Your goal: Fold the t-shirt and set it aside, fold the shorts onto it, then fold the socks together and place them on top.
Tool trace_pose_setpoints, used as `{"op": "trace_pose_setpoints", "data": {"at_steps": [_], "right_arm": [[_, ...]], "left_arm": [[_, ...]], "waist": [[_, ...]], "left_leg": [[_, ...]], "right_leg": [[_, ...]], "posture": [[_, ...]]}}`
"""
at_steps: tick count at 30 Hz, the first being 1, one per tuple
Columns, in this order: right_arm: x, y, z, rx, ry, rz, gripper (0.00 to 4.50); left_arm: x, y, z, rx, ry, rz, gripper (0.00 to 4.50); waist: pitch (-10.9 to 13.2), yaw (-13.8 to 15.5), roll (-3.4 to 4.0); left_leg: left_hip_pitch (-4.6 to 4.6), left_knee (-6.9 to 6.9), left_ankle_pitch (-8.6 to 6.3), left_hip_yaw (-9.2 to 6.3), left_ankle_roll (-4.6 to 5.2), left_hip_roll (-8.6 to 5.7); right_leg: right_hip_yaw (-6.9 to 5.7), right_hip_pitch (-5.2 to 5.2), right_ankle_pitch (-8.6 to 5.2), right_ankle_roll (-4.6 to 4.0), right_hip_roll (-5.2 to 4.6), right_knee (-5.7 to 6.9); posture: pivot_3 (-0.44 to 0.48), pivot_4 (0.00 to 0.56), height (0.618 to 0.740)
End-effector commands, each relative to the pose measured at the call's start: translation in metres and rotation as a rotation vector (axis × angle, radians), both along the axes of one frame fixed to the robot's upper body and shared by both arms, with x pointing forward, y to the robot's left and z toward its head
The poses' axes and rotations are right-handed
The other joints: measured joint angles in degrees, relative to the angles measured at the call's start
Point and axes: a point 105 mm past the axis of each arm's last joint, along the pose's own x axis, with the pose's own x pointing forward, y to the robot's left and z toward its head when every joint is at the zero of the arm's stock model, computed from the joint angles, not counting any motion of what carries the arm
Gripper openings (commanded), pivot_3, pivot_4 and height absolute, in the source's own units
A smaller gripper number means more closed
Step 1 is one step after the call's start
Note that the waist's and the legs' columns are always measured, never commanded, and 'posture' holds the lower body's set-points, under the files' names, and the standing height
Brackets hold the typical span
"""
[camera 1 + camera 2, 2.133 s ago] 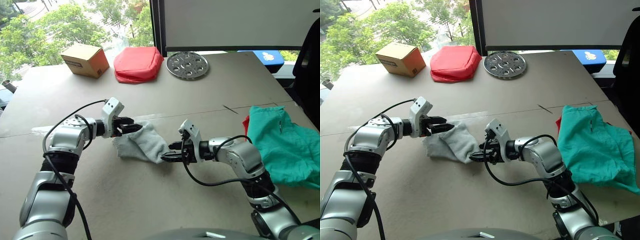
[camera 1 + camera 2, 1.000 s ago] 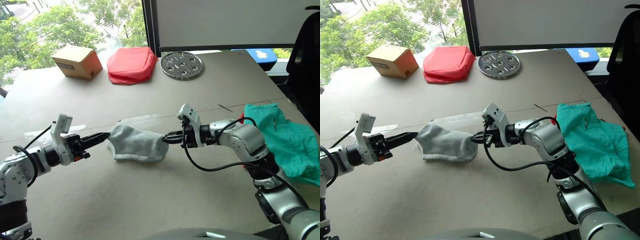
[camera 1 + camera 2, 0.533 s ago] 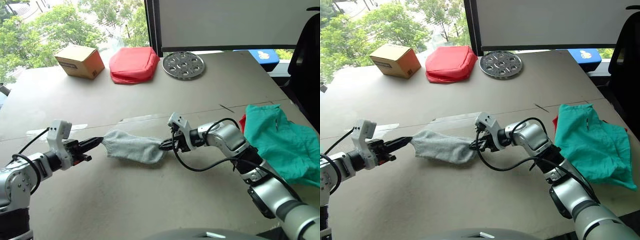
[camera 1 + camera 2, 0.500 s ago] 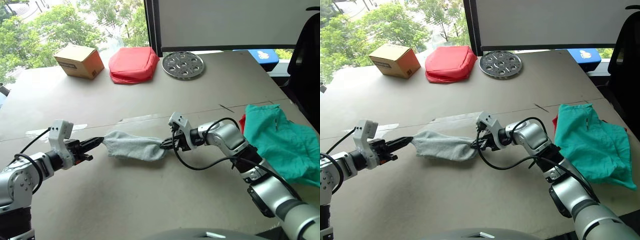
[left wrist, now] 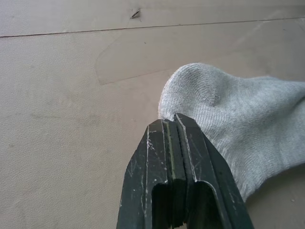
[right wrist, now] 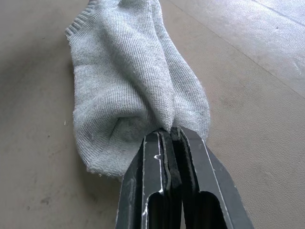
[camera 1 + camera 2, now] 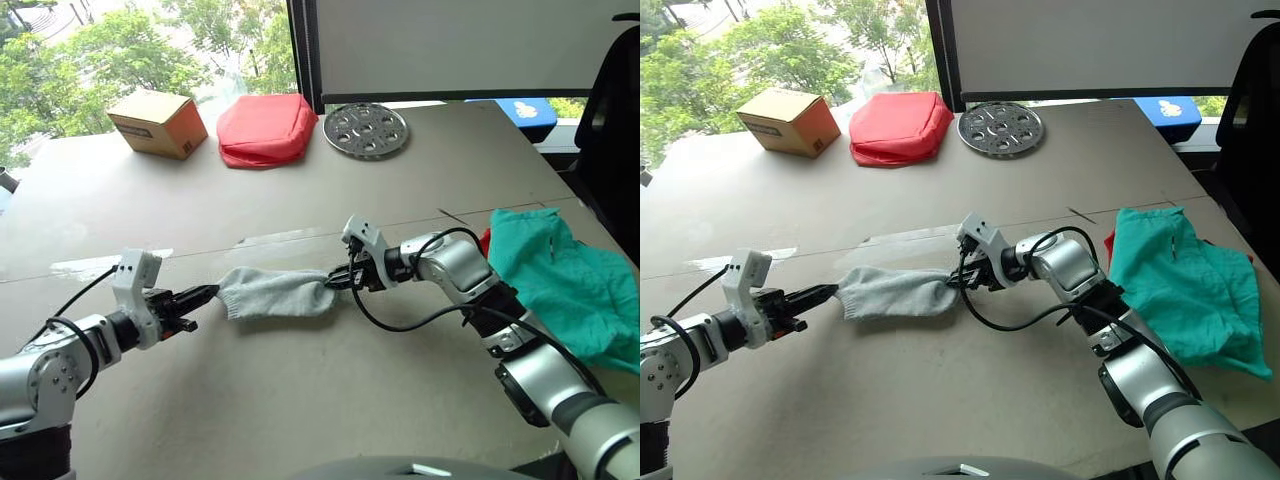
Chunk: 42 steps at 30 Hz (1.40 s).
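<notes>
Right gripper fingers pinch the bunched end of the socks.

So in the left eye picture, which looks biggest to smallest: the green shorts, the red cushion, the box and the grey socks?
1. Shorts, though part is cut off at the picture's edge.
2. Cushion and socks look about alike; the cushion lies farther away, so it may really be bigger.
3. Box, also far back.
</notes>
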Motion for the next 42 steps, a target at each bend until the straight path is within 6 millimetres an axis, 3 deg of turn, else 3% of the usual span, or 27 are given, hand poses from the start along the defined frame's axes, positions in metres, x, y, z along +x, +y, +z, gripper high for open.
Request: {"op": "trace_pose_setpoints", "data": {"at_steps": [1,2,4,7,11,13,16,26,32,35,42], "right_arm": [[0.001,-0.009,0.016,0.026,-0.135,0.029,1.67],[-0.001,-0.013,0.019,0.035,-0.170,0.035,1.75],[-0.009,-0.019,0.036,0.149,-0.250,0.065,2.50],[-0.029,-0.028,0.056,0.273,-0.404,0.145,2.56],[-0.041,-0.037,0.070,0.366,-0.493,0.146,2.56],[-0.049,-0.042,0.067,0.373,-0.489,0.151,3.11],[-0.059,-0.048,0.067,0.390,-0.507,0.146,4.43],[-0.069,-0.064,0.059,0.351,-0.517,0.044,4.48],[-0.073,-0.065,0.061,0.362,-0.519,0.011,4.48],[-0.073,-0.066,0.061,0.358,-0.521,0.000,4.48],[-0.072,-0.067,0.063,0.358,-0.536,-0.023,4.48]], "left_arm": [[0.001,0.007,0.019,0.001,-0.100,0.044,1.45],[0.000,0.013,0.020,0.002,-0.112,0.068,1.57],[-0.010,0.019,0.020,-0.060,-0.093,0.080,2.26],[-0.029,0.013,0.020,-0.225,-0.018,0.045,3.54],[-0.037,0.006,0.010,-0.274,0.034,0.055,3.54],[-0.036,0.003,0.002,-0.286,0.041,0.073,3.63],[-0.035,-0.005,-0.008,-0.304,0.040,0.095,3.63],[-0.019,-0.039,-0.019,-0.314,-0.008,0.098,3.63],[-0.003,-0.048,-0.022,-0.221,-0.044,0.101,3.63],[0.007,-0.044,-0.034,-0.148,-0.021,0.180,3.63],[0.024,-0.057,-0.049,-0.065,0.001,0.242,3.63]], "waist": [[0.00,0.05,0.00],[0.00,0.13,0.00],[-0.02,0.12,-0.03],[-0.01,0.02,-0.01],[0.00,0.02,-0.01],[-0.01,0.28,0.01],[-0.05,0.85,-0.07],[-0.02,2.46,0.10],[0.02,2.88,0.17],[-0.01,3.21,0.29],[-0.11,3.77,0.78]], "left_leg": [[0.00,0.00,0.00,0.01,0.00,0.00],[0.00,0.00,0.00,0.01,0.00,0.00],[-0.03,0.01,0.01,-0.01,-0.03,-0.01],[-0.07,0.00,0.01,-0.01,-0.03,0.00],[-0.02,0.02,-0.11,0.04,0.18,0.06],[-0.01,0.04,-0.08,0.05,0.14,0.09],[0.01,0.06,-0.09,0.03,0.14,0.09],[0.08,0.12,-0.09,0.01,0.13,0.08],[0.11,0.14,-0.09,0.00,0.14,0.08],[0.11,0.14,-0.09,0.01,0.14,0.07],[0.40,0.14,-0.04,-0.10,0.05,0.08]], "right_leg": [[0.00,0.00,0.00,0.00,0.00,0.00],[0.01,0.01,0.00,0.00,-0.01,0.00],[-0.02,0.00,0.00,0.00,-0.02,-0.03],[-0.02,-0.01,-0.01,0.02,-0.02,-0.07],[0.00,0.02,-0.03,0.05,0.00,-0.04],[0.01,0.03,-0.02,0.05,0.00,-0.05],[-0.02,0.09,-0.01,0.02,-0.02,-0.07],[0.03,0.33,-0.14,0.20,-0.25,-0.19],[0.01,0.34,-0.13,0.18,-0.23,-0.19],[0.00,0.36,-0.10,0.14,-0.21,-0.22],[-0.03,0.80,-0.27,0.16,-0.23,-0.22]], "posture": [[0.000,0.150,0.740],[0.000,0.150,0.740],[0.000,0.150,0.740],[0.000,0.150,0.740],[0.000,0.150,0.740],[0.000,0.150,0.740],[0.000,0.150,0.740],[0.000,0.150,0.740],[0.000,0.150,0.740],[0.000,0.150,0.740],[0.000,0.150,0.740]]}}
